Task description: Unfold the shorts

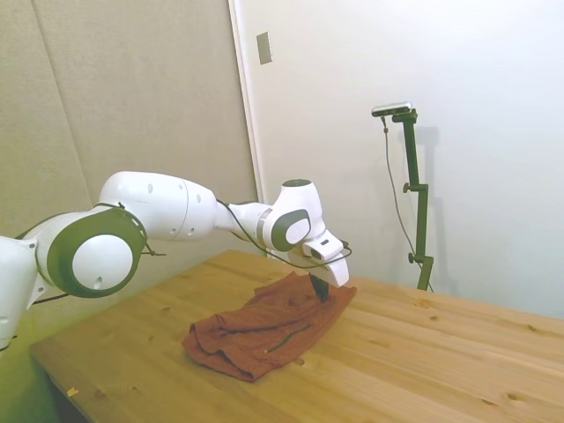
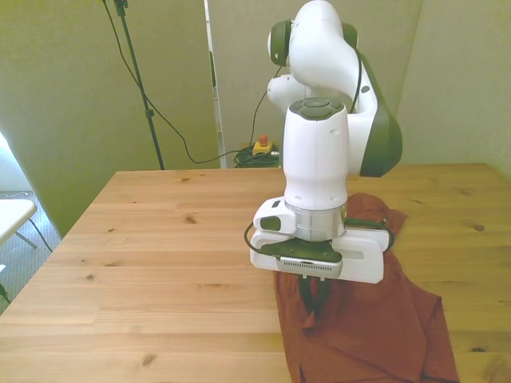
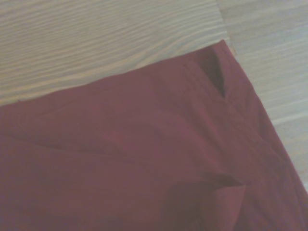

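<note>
Pinching a raised fold of the shorts (image 2: 375, 319) with the gripper (image 2: 313, 297), fingers drawn narrow on the cloth, at the garment's edge toward the front view's left. Shorts lying crumpled and doubled over on the table (image 2: 160, 255). Grasp step judged in hand; next, lifting and drawing the layer clear of the pile.

You're looking at a glossy white arm (image 1: 159, 207) with rounded segments, dark olive-grey joint caps, a thin black cable looped near the wrist, and short dark fingers (image 2: 313, 297) beneath.
</note>
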You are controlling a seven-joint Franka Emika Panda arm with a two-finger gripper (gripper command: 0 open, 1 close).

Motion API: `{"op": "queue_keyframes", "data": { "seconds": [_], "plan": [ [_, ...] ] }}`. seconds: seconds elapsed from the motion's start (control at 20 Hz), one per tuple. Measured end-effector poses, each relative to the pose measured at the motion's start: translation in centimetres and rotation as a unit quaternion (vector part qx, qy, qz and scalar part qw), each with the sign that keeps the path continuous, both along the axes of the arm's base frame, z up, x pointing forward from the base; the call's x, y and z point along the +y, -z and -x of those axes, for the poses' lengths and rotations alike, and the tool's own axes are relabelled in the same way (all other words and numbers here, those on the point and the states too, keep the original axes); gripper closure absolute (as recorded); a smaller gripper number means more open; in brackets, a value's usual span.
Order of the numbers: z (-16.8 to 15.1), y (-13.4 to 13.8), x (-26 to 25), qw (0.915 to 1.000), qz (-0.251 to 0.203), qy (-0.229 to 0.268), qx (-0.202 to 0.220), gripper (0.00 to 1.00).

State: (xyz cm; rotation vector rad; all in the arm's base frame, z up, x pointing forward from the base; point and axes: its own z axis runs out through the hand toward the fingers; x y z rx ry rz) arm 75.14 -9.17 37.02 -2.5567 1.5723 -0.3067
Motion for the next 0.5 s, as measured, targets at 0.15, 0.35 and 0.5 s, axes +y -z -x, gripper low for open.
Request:
{"op": "queue_keyframes", "data": {
  "seconds": [0.15,0.35,0.5],
  "plan": [
    [0.1,-3.3,1.6,0.9996,-0.009,-0.013,-0.023,1.00],
    [1.1,-9.7,6.2,0.9965,-0.046,-0.046,-0.052,1.00],
    [1.3,-13.3,9.4,0.9938,-0.051,-0.069,-0.071,1.00]
  ]
}}
